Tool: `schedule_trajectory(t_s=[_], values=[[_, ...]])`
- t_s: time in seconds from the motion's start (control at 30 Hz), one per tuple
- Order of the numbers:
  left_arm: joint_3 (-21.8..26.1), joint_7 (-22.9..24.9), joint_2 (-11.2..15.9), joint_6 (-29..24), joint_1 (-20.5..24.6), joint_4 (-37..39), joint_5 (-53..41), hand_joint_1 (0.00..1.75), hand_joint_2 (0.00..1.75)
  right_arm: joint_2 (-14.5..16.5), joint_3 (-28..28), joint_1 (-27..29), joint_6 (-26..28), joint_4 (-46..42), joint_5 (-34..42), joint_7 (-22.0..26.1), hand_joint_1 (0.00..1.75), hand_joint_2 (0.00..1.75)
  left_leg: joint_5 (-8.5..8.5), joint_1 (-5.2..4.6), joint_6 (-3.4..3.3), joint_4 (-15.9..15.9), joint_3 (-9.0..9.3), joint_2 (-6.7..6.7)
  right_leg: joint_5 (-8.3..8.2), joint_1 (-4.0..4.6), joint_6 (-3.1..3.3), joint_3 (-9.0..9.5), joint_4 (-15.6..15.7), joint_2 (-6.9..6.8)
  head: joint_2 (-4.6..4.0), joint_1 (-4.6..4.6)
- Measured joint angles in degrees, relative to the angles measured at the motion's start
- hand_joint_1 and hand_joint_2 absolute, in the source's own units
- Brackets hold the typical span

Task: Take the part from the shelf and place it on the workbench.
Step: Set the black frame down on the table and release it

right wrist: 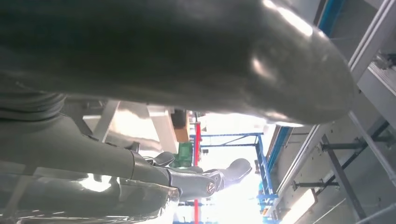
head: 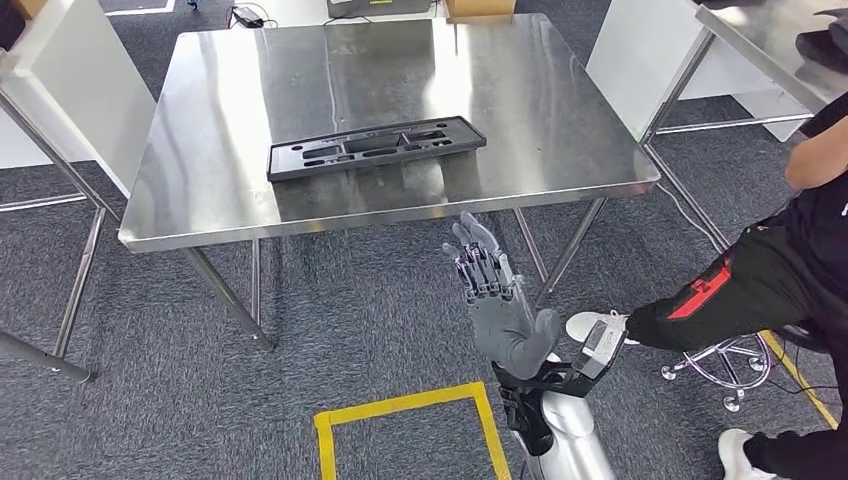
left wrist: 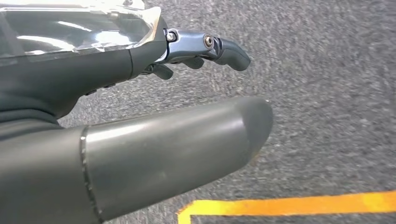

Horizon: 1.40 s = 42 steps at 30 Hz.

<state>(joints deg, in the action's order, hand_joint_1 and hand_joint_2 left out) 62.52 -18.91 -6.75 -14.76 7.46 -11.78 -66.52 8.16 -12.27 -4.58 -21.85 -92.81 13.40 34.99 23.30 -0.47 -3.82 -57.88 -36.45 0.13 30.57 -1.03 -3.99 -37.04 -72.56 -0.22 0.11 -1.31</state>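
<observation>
On the steel table [head: 200, 150], seen from the head, the black part [head: 375, 147] lies flat near the front edge. At five o'clock from it the right hand [head: 495, 300] is raised, fingers spread wide, holding nothing. A seated person [head: 780, 280] is at three o'clock.

Left wrist view: the left hand [left wrist: 154, 116] hangs over grey carpet [left wrist: 327, 93], fingers apart, empty, yellow tape [left wrist: 289, 205] below.

Right wrist view: the right hand's fingers [right wrist: 224, 172] stretch apart.

Part [head: 376, 148]: black, matte. Workbench [head: 560, 120]: bare silver steel w/ bright glare streaks. Carpet [head: 350, 310]: dark grey, speckled. Floor tape [head: 400, 405]: yellow outline. Right hand [head: 497, 300]: grey palm, darker fingers. Person's trousers [head: 740, 290] at 3 o'clock: black w/ red patch.
</observation>
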Motion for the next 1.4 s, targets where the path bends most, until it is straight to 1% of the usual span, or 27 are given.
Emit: schedule_trajectory(t_s=[0.03, 0.1, 0.17, 0.23, 0.27, 0.37, 0.4, 0.43, 0.47, 0.5, 0.53, 0.57, 0.6, 0.67, 0.73, 0.77, 0.83, 0.9, 0.93, 0.97, 1.0, 1.07, 1.13, 1.2, 1.23, 1.3, 1.4], values=[[0.01, -0.03, 0.04, -0.19, 0.01, 0.0, 0.1, 0.0, 0.0, 0.03, -0.05, -0.46, -0.16, 0.28, 0.44, 0.0, 0.0, 0.0, -0.7, -0.17, 0.01, -0.03, -0.71, -0.02, -0.86, 0.29, 0.23, 3.2, 3.74, 0.03, 0.0, 0.01], [0.02, 0.22, 0.18, -0.68, -0.01, -0.01, 0.11, 0.0, 0.0, 0.2, -0.19, -1.68, -0.38, 0.81, 1.31, 0.02, 0.0, 0.0, -2.03, -0.44, 0.34, 0.05, -1.59, -0.05, -0.25, 0.98, 1.54, 9.65, 12.92, 0.0, 0.0, 0.05], [0.03, 0.49, 0.4, -0.96, -0.04, -0.02, 0.1, 0.0, 0.0, 0.39, -0.26, -2.8, -0.46, 1.27, 2.09, 0.06, 0.0, 0.0, -3.27, -0.31, 1.01, 0.44, -1.76, 0.0, 0.74, 1.55, 2.63, 11.82, 17.4, 0.01, 0.0, 0.03], [0.06, 0.27, 0.82, -1.08, -0.1, -0.03, 0.31, 0.0, 0.0, 0.56, -0.25, -3.77, -0.42, 1.77, 2.72, 0.09, 0.0, 0.0, -3.89, -0.12, 1.76, 0.8, -2.17, -0.09, -0.65, 1.15, 3.27, 10.86, 18.03, -0.03, 0.0, -0.01], [0.08, 0.06, 1.01, -1.14, -0.14, -0.04, 0.44, 0.0, 0.0, 0.68, -0.24, -4.24, -0.34, 2.0, 2.96, 0.08, 0.0, 0.0, -2.75, -0.03, 2.1, 0.16, -2.75, -0.2, -1.6, 0.77, 3.76, 10.36, 18.29, -0.09, 0.0, 0.01], [0.1, -0.3, 1.6, -1.32, -0.18, -0.04, 0.65, 0.0, 0.0, 1.06, -0.19, -4.99, -0.04, 2.44, 3.26, 0.07, 0.0, 0.0, 5.89, 0.63, 3.21, -8.27, -5.2, -0.37, -4.32, 0.0, 4.43, 8.24, 18.59, -0.25, 0.0, 0.11], [0.1, -0.32, 1.81, -1.38, -0.18, -0.05, 0.71, 0.0, 0.0, 1.09, -0.16, -5.04, 0.14, 2.6, 3.24, 0.05, 0.0, 0.0, 7.8, 0.99, 3.73, -11.99, -5.74, -0.35, -5.03, -0.06, 4.27, 7.32, 18.48, -0.34, 0.0, 0.15], [0.1, -0.32, 2.02, -1.44, -0.18, -0.05, 0.83, 0.0, 0.0, 1.1, -0.1, -5.07, 0.46, 2.75, 3.1, 0.02, 0.0, 0.0, 8.23, 1.4, 4.24, -14.64, -5.77, -0.33, -5.64, -0.18, 4.0, 6.39, 18.3, -0.43, 0.0, 0.14], [0.14, -0.32, 2.2, -1.49, -0.18, -0.07, 1.01, 0.0, 0.0, 1.1, 0.02, -5.09, 1.04, 2.91, 2.74, -0.15, 0.0, 0.0, 7.47, 1.84, 4.76, -15.65, -5.03, -0.3, -6.18, -0.4, 3.64, 5.42, 18.01, -0.54, 0.0, 0.15], [0.22, -0.33, 2.34, -1.52, -0.18, -0.08, 1.31, 0.0, 0.0, 1.09, 0.21, -5.13, 1.89, 3.04, 2.09, -0.46, 0.0, 0.0, 5.99, 2.32, 5.32, -14.45, -3.24, -0.27, -6.63, -0.72, 3.22, 4.43, 17.57, -0.62, 0.0, 0.14], [0.37, -0.36, 2.44, -1.52, -0.19, -0.1, 1.72, 0.0, 0.0, 1.06, 0.47, -5.2, 2.97, 3.14, 1.18, -0.86, 0.0, 0.0, 4.75, 2.84, 5.91, -11.44, -0.58, -0.24, -6.97, -1.02, 2.78, 3.47, 16.96, -0.67, 0.0, 0.15], [0.58, -0.42, 2.43, -1.51, -0.18, -0.11, 2.1, 0.0, 0.0, 1.01, 0.79, -5.26, 4.11, 3.22, 0.17, -1.24, 0.0, 0.0, 4.56, 3.11, 6.57, -7.61, 2.35, -0.32, -7.23, -1.09, 2.37, 2.44, 16.25, -0.69, 0.0, 0.22], [0.83, -0.53, 2.5, -1.51, -0.2, -0.17, 2.49, 0.0, 0.0, 0.93, 1.13, -5.3, 5.06, 3.31, -0.73, -1.48, 0.0, 0.0, 4.97, 3.22, 6.76, -4.23, 4.56, -0.46, -7.53, -1.1, 1.9, 1.58, 15.6, -0.71, 0.0, 0.24], [1.34, -0.75, 2.54, -1.52, -0.37, -0.27, 2.96, 0.0, 0.0, 0.74, 1.74, -5.36, 6.31, 3.54, -1.93, -1.56, 0.0, 0.0, 6.29, 2.81, 6.37, -1.03, 6.03, -0.71, -8.31, -0.73, 0.78, 0.53, 15.01, -0.76, 0.0, 0.28], [1.79, -0.96, 2.59, -1.65, -0.58, -0.33, 3.6, 0.0, 0.0, 0.49, 2.41, -5.37, 8.17, 4.28, -3.47, -2.05, 0.0, 0.0, 5.7, 2.42, 4.95, -0.76, 5.38, -0.58, -8.86, -0.66, -0.39, 0.22, 15.16, -0.74, 0.0, 0.23], [2.08, -1.1, 2.55, -1.74, -0.62, -0.33, 4.14, 0.0, 0.0, 0.33, 2.83, -5.36, 9.65, 5.11, -4.58, -2.43, 0.0, 0.0, 5.19, 2.29, 4.12, -0.62, 5.06, -0.48, -8.24, -0.73, -0.53, -0.2, 14.67, -0.68, 0.0, 0.22], [2.92, -1.49, 2.41, -1.88, -0.62, -0.34, 5.38, 0.0, 0.0, -0.2, 3.97, -5.35, 13.58, 8.46, -7.32, -3.01, 0.0, 0.0, 4.04, 2.21, 2.48, -0.32, 4.02, -0.27, -4.55, -0.85, 0.03, -2.09, 10.24, -0.48, 0.0, 0.15], [3.68, -1.69, 2.22, -1.89, -0.79, -0.35, 5.79, 0.0, 0.0, -1.06, 5.55, -5.37, 18.55, 14.47, -10.33, -2.95, 0.0, 0.0, 2.91, 1.97, 1.65, -0.33, 2.5, -0.27, -0.23, -0.72, 0.42, -4.4, 2.56, -0.26, 0.0, 0.09], [3.87, -1.64, 2.06, -1.88, -0.96, -0.34, 5.59, 0.0, 0.0, -1.58, 6.48, -5.45, 21.34, 18.17, -11.99, -2.85, 0.0, 0.0, 2.35, 1.81, 1.48, -0.35, 1.75, -0.3, 0.79, -0.68, 0.21, -4.76, -0.24, -0.16, 0.0, 0.09], [4.01, -1.55, 1.89, -1.87, -1.17, -0.34, 5.24, 0.0, 0.0, -2.18, 7.51, -5.72, 24.34, 22.55, -13.89, -2.84, 0.0, 0.0, 1.82, 1.64, 1.43, -0.37, 1.08, -0.32, 0.79, -0.62, -0.15, -4.07, -1.11, -0.09, 0.0, 0.1], [4.07, -1.45, 1.71, -1.89, -1.36, -0.33, 4.88, 0.0, 0.0, -2.77, 8.53, -6.2, 27.13, 27.26, -15.85, -3.15, 0.0, 0.0, 1.34, 1.49, 1.44, -0.38, 0.53, -0.35, -0.02, -0.58, -0.53, -2.25, 0.25, -0.05, 0.0, 0.1], [4.13, -1.51, 1.44, -2.18, -1.56, -0.33, 4.32, 0.0, 0.0, -4.01, 10.6, -7.64, 30.98, 37.64, -18.99, -5.15, 0.0, 0.0, 0.42, 1.33, 1.71, -0.38, -0.29, -0.39, -1.49, -0.35, -0.54, 3.84, 8.26, -0.04, 0.0, 0.12], [4.14, -1.85, 1.28, -2.74, -1.55, -0.33, 4.09, 0.0, 0.0, -5.09, 12.51, -8.8, 32.37, 47.25, -20.69, -9.41, 0.0, 0.0, -0.48, 1.29, 2.29, -0.22, -0.64, -0.37, -1.23, 0.39, 0.25, 8.41, 15.21, -0.01, 0.0, 0.11], [4.14, -1.92, 1.21, -3.14, -1.58, -0.33, 3.73, 0.0, 0.0, -5.95, 13.81, -9.12, 33.33, 55.44, -22.42, -16.09, 0.0, 0.0, -1.36, 1.33, 2.98, 0.11, -0.63, -0.37, -1.1, 1.0, 1.07, 8.89, 16.8, 0.0, 0.0, 0.07], [4.14, -1.76, 1.22, -3.22, -1.64, -0.33, 3.42, 0.0, 0.0, -6.25, 14.11, -8.92, 33.85, 59.0, -23.68, -20.21, 0.0, 0.0, -1.5, 1.39, 3.31, 0.16, -0.69, -0.38, -1.57, 0.67, 1.62, 8.54, 16.91, -0.07, 0.0, 0.05], [4.13, -1.22, 1.24, -3.24, -1.84, -0.32, 2.68, 0.0, 0.0, -6.56, 14.09, -8.0, 34.35, 64.81, -26.8, -28.73, 0.0, 0.0, 1.0, 1.52, 3.88, -1.28, -1.4, -0.36, -2.7, 0.03, 2.94, 7.82, 17.17, -0.33, 0.0, 0.14], [4.09, -0.63, 1.33, -2.85, -2.03, -0.29, 1.51, 0.0, 0.0, -6.51, 12.63, -5.29, 33.6, 71.04, -31.81, -38.5, 0.0, 0.0, 9.91, 1.67, 4.52, -10.66, -3.47, -0.31, -4.65, 0.02, 4.13, 5.92, 17.11, -0.65, 0.0, 0.28]])
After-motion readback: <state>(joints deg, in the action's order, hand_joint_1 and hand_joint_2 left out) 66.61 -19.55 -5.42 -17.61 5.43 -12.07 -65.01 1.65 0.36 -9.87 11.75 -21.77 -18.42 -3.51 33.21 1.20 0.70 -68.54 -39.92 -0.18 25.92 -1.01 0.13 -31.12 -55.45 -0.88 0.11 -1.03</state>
